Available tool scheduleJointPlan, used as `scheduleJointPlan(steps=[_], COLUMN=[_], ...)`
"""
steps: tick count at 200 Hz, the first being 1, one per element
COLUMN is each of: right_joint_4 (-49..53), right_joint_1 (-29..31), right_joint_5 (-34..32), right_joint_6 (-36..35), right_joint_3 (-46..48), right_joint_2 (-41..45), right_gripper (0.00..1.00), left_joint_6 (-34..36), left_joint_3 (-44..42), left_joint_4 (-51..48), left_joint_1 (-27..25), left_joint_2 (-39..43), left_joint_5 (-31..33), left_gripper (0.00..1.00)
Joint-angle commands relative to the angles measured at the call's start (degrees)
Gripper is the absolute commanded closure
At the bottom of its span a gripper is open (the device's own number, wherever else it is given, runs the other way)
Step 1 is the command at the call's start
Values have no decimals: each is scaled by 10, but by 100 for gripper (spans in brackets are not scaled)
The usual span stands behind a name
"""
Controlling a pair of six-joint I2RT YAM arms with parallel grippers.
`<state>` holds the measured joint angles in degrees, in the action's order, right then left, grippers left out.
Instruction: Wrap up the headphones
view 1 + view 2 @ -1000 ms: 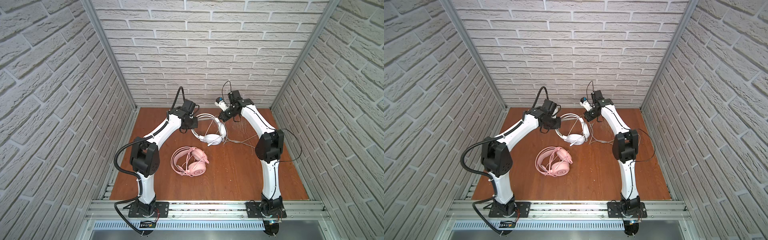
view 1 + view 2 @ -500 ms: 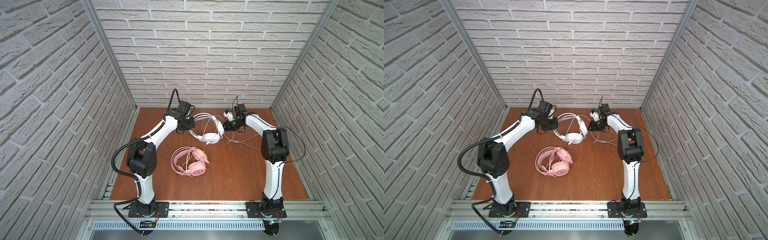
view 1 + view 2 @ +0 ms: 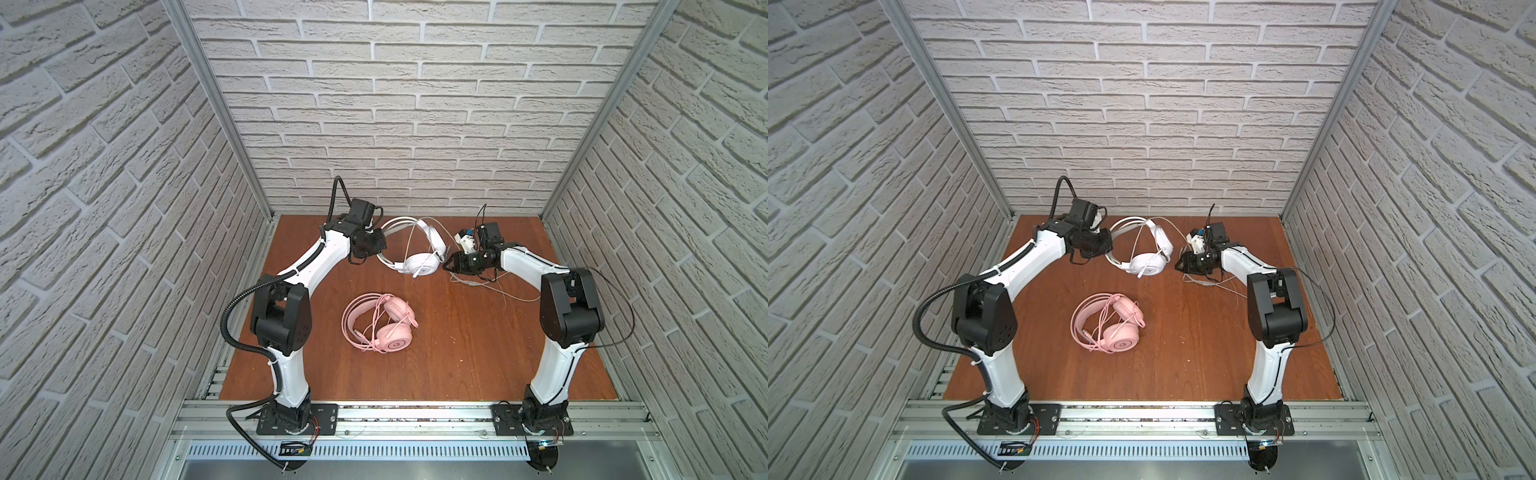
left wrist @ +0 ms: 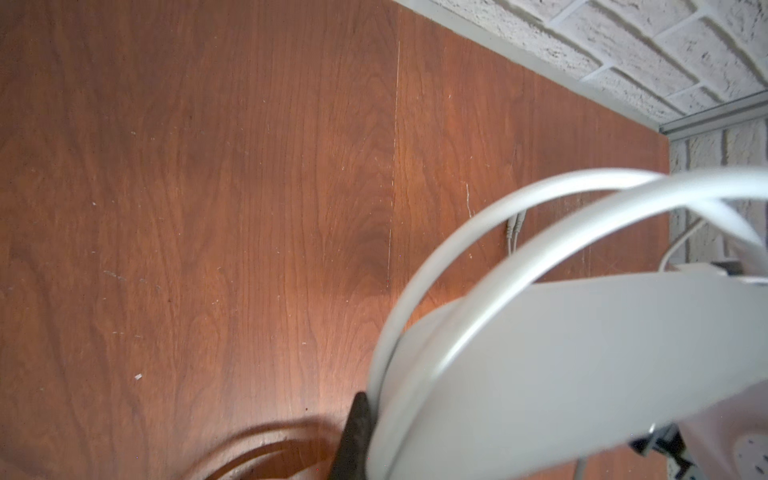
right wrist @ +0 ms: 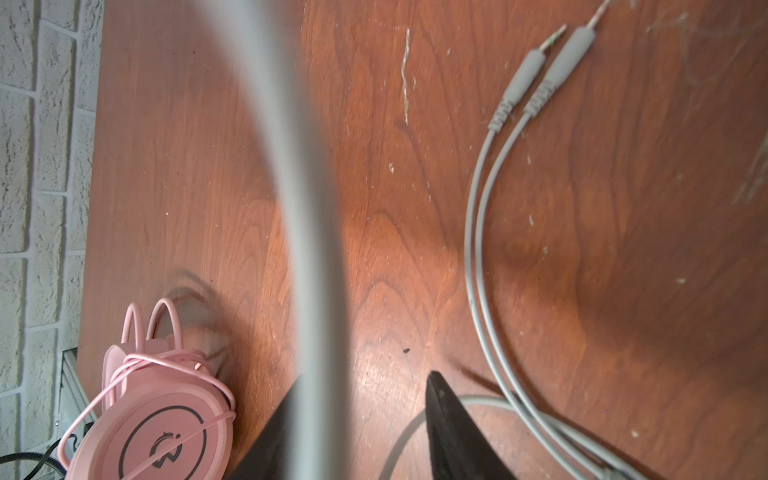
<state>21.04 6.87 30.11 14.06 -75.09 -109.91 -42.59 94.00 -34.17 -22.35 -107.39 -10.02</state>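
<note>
White headphones (image 3: 415,249) sit at the back of the table (image 3: 457,353), behind the pink headphones (image 3: 380,322); the left gripper (image 3: 376,245) is clamped on their headband. The right gripper (image 3: 451,264), beside the white cup, has its jaws apart around the cord (image 5: 307,232). Risk, as a judgement: the loose cord may slide out, and slack beside the plugs (image 5: 540,70) may tangle.

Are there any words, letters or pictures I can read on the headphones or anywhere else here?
"W": a stylised letter with a small crown-like mark above it, inside a dark ring on the pink headphones' ear cup, seen in the right wrist view.
In both top views the same ring on that cup is too small to read.
White headphones: no marking can be made out.
Nothing else carries readable text.
</note>
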Motion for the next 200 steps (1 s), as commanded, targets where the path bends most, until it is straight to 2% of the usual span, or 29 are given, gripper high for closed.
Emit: scheduleJointPlan(steps=[1,78,124,143,170,200], right_joint_4=[-73,-95,-91,-84,-65,-56], right_joint_1=[4,18,22,22,25,30], right_joint_5=[21,-29,-84,-87,-79,-77], right_joint_6=[37,26,14,10,-4,-14], right_joint_3=[28,23,11,1,-14,-21], right_joint_2=[19,-23,-30,-48,-67,-79], right_gripper=[54,56,55,56,62,63], left_joint_6=[-41,-55,-58,-59,-63,-65], left_joint_3=[-3,4,4,5,10,23], left_joint_4=[67,71,67,68,70,69], left_joint_1=[6,11,13,13,15,19], left_joint_2=[18,10,10,10,9,3], left_joint_5=[-34,-48,-51,-53,-55,-65], left_gripper=[100,100,100,100,100,100])
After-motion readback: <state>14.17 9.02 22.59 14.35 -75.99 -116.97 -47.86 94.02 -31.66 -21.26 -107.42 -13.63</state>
